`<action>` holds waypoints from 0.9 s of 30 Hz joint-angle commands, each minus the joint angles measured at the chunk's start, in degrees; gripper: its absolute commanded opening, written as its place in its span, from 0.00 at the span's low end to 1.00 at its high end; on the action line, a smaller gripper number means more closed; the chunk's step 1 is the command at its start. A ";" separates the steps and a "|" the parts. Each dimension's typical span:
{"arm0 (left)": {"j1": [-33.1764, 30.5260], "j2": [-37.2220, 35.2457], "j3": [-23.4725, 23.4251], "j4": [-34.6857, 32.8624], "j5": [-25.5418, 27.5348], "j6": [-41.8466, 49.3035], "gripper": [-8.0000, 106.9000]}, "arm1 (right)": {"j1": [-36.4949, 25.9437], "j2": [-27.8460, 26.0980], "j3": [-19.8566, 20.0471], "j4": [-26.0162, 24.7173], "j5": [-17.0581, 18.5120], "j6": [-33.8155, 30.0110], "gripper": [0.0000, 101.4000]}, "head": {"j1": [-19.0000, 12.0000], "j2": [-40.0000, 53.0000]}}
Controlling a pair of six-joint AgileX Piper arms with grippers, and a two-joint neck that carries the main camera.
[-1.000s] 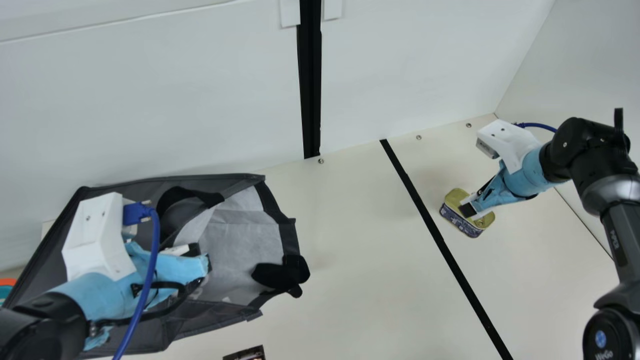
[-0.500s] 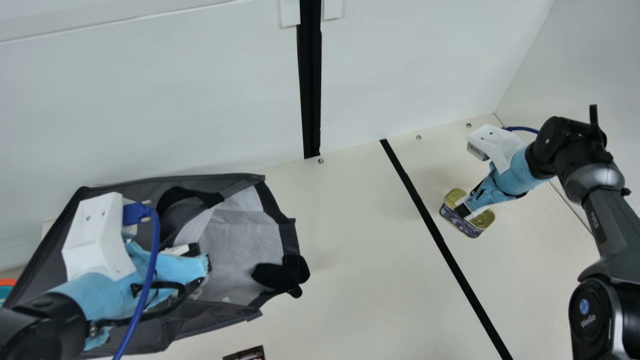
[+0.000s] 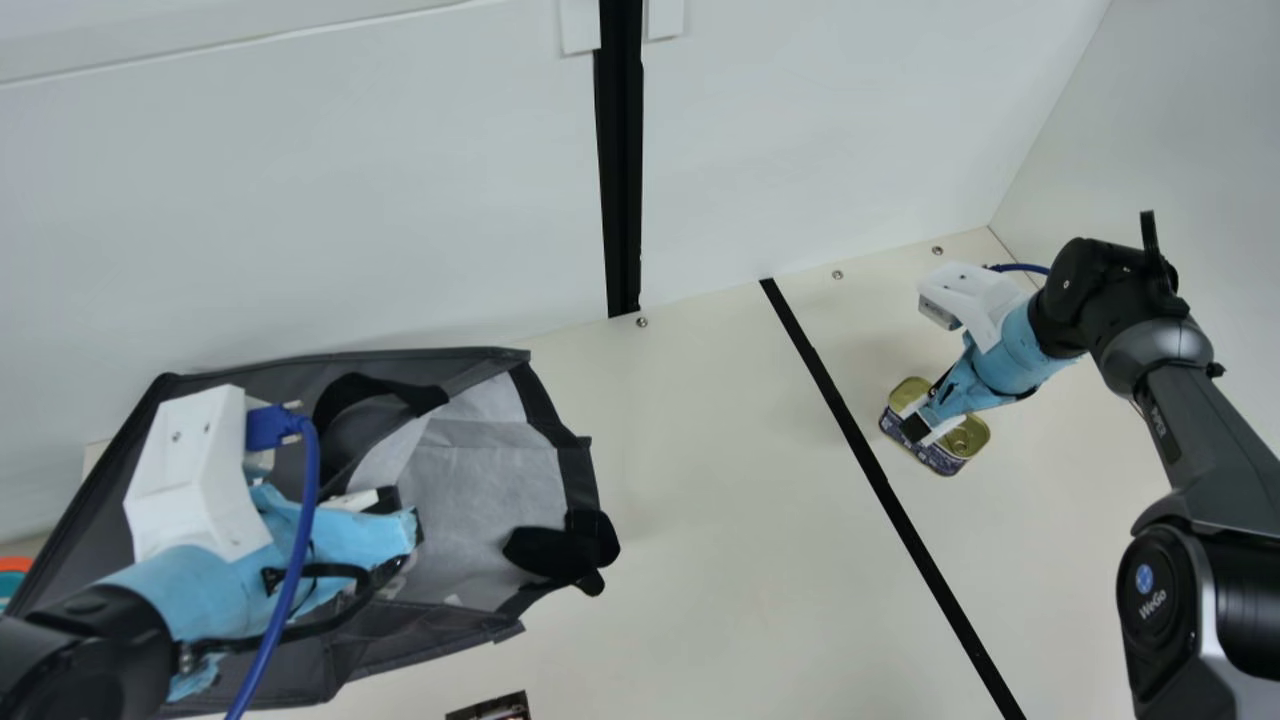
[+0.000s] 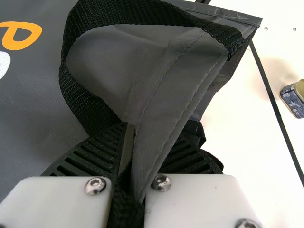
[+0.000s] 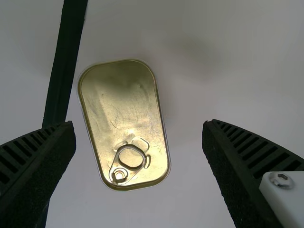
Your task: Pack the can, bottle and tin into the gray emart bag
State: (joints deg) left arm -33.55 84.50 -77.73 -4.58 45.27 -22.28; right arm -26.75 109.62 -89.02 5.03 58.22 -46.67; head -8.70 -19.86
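From afar, I lower right gripper (image 3: 921,413) since earlier frame, fingers spread over tin (image 3: 965,439), itself unmoved on table (image 3: 720,560) toward main view's 3 o'clock. My left gripper (image 3: 402,512), as before, pinches edge of gray emart bag (image 3: 490,475), unshifted toward 8 o'clock.

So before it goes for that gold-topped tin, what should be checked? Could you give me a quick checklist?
1. Left end effector shut on the bag's edge: ok.
2. Bag's mouth open: ok.
3. Right end effector open wide enough for the tin: ok.
4. Tin flat on the table, lid up: ok.
5. Tin centred between the fingers: not ok, it sits nearer one.
6. Can and bottle already in the bag: cannot tell.
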 commanded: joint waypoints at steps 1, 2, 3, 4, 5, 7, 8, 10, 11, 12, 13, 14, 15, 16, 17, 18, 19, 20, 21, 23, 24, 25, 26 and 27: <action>0.00 0.00 0.00 0.00 0.00 0.00 0.16 | 0.16 0.26 -0.06 -0.06 0.01 0.07 0.90 | -1.30 -0.14; 0.00 0.00 0.00 0.00 0.00 0.00 0.16 | 0.22 0.41 -0.09 -0.12 -0.01 0.06 0.90 | -1.30 -0.14; 0.00 0.00 0.00 0.00 0.00 0.00 0.16 | 0.27 0.56 -0.10 -0.17 -0.03 0.05 0.90 | -1.30 -0.14; 0.00 0.00 0.00 0.00 0.00 0.00 0.16 | 0.32 0.71 -0.11 -0.23 -0.05 0.03 0.90 | -1.30 -0.14; 0.00 0.00 0.00 0.00 0.00 0.00 0.16 | 0.35 0.84 -0.13 -0.28 -0.07 0.02 0.90 | -1.30 -0.14; 0.00 0.00 0.00 0.00 0.00 0.00 0.16 | 0.40 1.13 -0.12 -0.38 -0.12 -0.03 0.90 | -1.30 -0.14; 0.00 0.00 0.00 0.00 0.00 0.00 0.16 | 0.42 1.27 -0.10 -0.44 -0.17 -0.05 0.90 | -1.30 -0.14; 0.00 0.00 0.00 0.00 0.00 0.00 0.16 | 0.46 1.54 -0.04 -0.56 -0.27 -0.07 0.90 | -1.30 -0.14; 0.00 0.00 0.00 0.00 0.00 0.00 0.16 | 0.48 1.65 0.01 -0.62 -0.32 -0.07 0.90 | -1.30 -0.14; 0.00 0.00 0.00 0.00 0.00 0.00 0.16 | 0.50 1.77 0.05 -0.67 -0.36 -0.07 0.90 | -1.30 -0.14; 0.00 0.00 0.00 0.00 0.00 0.00 0.16 | 0.53 1.87 0.13 -0.73 -0.44 -0.07 0.90 | -1.30 -0.14; 0.00 0.00 0.00 0.00 0.00 0.00 0.16 | 0.56 1.96 0.18 -0.78 -0.47 -0.07 0.90 | -1.30 -0.14; 0.00 0.00 0.00 0.00 0.00 0.00 0.16 | 0.59 2.06 0.24 -0.84 -0.52 -0.07 0.90 | -1.30 -0.14; 0.00 0.00 0.00 0.00 0.00 0.00 0.16 | 0.63 2.17 0.30 -0.89 -0.57 -0.07 0.90 | -1.30 -0.14; 0.00 0.00 0.00 0.00 0.00 0.00 0.16 | 0.67 2.27 0.37 -0.95 -0.64 -0.06 0.90 | -1.30 -0.14; 0.00 0.00 0.00 0.00 0.00 0.00 0.16 | 0.71 2.35 0.48 -1.00 -0.72 -0.06 0.90 | -1.30 -0.14; 0.00 0.00 0.00 0.00 0.00 0.00 0.16 | 0.76 2.47 0.55 -1.08 -0.79 -0.03 0.90 | -1.30 -0.14; 0.00 0.00 0.00 0.00 0.00 0.00 0.16 | 0.80 2.57 0.63 -1.15 -0.86 -0.02 0.90 | -1.30 -0.14; 0.00 0.00 0.00 0.00 0.00 0.00 0.16 | 0.84 2.69 0.68 -1.22 -0.93 0.01 0.90 | -1.30 -0.14; 0.00 0.00 0.00 0.00 0.00 0.00 0.16 | 0.91 2.93 0.85 -1.38 -1.12 0.07 0.90 | -1.30 -0.14; 0.00 0.00 0.00 0.00 0.00 0.00 0.16 | 0.94 3.04 0.89 -1.46 -1.17 0.10 0.90 | -1.30 -0.14; 0.00 0.00 0.00 0.00 0.00 0.00 0.16 | 0.98 3.12 1.00 -1.53 -1.26 0.14 0.90 | -1.30 -0.14; 0.00 0.00 0.00 0.00 0.00 0.00 0.16 | 1.01 3.20 1.07 -1.60 -1.30 0.17 0.83 | -1.30 -0.14; 0.00 0.00 0.00 0.00 0.00 0.00 0.16 | 1.04 3.27 1.16 -1.65 -1.37 0.20 0.76 | -1.30 -0.14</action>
State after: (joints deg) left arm -33.55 84.50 -77.73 -4.58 45.27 -22.28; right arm -25.78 112.87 -87.89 3.37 56.76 -46.62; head -8.70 -19.95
